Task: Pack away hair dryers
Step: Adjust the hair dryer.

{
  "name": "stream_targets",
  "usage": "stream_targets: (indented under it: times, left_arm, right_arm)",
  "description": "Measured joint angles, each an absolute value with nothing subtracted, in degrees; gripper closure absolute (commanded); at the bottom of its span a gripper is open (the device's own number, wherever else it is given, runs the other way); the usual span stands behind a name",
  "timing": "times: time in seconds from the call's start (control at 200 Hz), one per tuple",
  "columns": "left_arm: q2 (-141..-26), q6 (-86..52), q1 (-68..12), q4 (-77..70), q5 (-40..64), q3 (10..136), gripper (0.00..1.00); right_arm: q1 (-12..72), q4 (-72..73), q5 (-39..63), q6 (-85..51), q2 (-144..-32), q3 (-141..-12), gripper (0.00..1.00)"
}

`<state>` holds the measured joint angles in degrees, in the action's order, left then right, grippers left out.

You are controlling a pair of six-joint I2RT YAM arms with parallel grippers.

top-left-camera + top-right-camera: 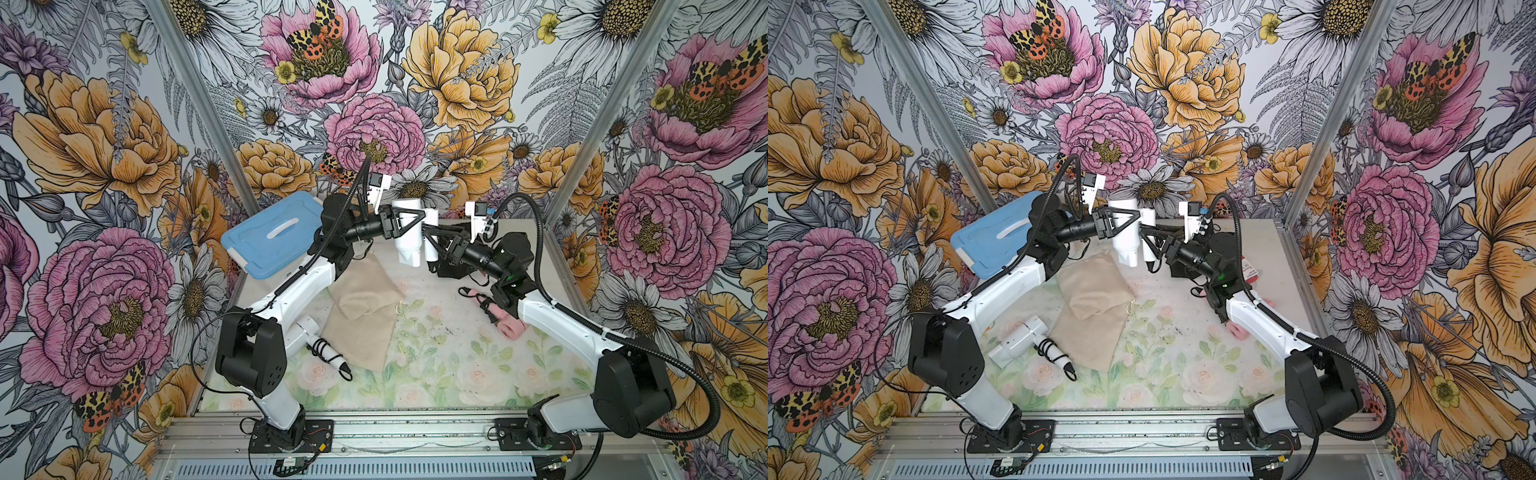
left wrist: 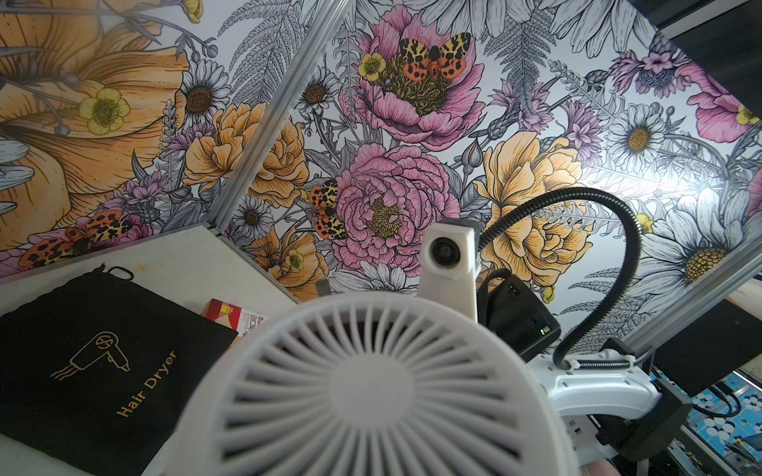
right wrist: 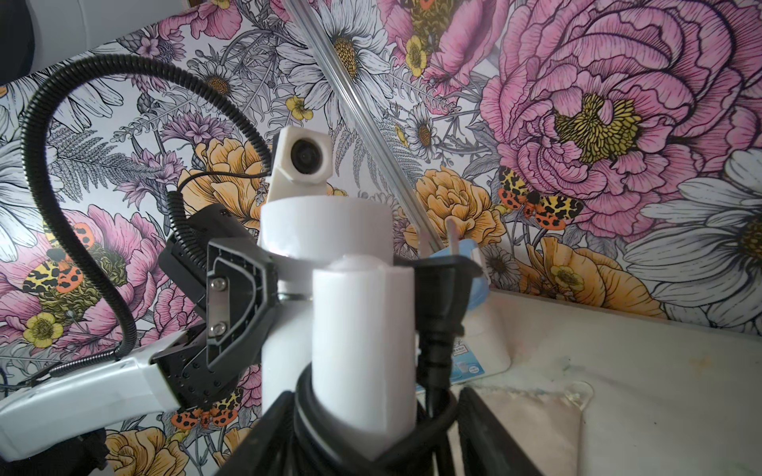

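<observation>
Aloft, clamped across barrel [image 3: 325,230] by left end effector [image 1: 415,220]: white dryer [image 1: 408,245]. Just beside, toward right end effector [image 1: 430,245]: cord-wound handle [image 3: 363,329], parallel to barrel, lengthwise between half-spread jaws. Gripped or not, cannot tell.

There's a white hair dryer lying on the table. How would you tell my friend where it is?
Look at the robot's left arm, near the blue box. Beside its lower part, on the flowery mat next to the beige pouches, lies the white hair dryer. The other white dryer is held up in the air, and the pink dryer lies across the mat.
</observation>
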<state>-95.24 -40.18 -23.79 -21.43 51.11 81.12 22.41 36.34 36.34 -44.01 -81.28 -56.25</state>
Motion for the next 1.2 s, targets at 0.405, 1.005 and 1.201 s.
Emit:
stream_targets:
  times: [0.405,1.005,1.201]
  left_arm:
    - [-96.1,-40.2,-23.9,-22.2,50.9,83.2,0.69]
    - [-97.2,-40.6,-24.6,-21.1,51.0,84.6,0.37]
    - [-97.1,-38.5,-24.5,-18.9,49.5,85.1,0.11]
  right_arm:
    - [22.4,39.6,38.0,-46.1,-82.8,-57.6,0.42]
    - [22.0,39.8,38.8,-46.0,-83.3,-58.1,0.68]
    - [21.9,38.1,37.7,-45.4,-83.3,-58.1,0.70]
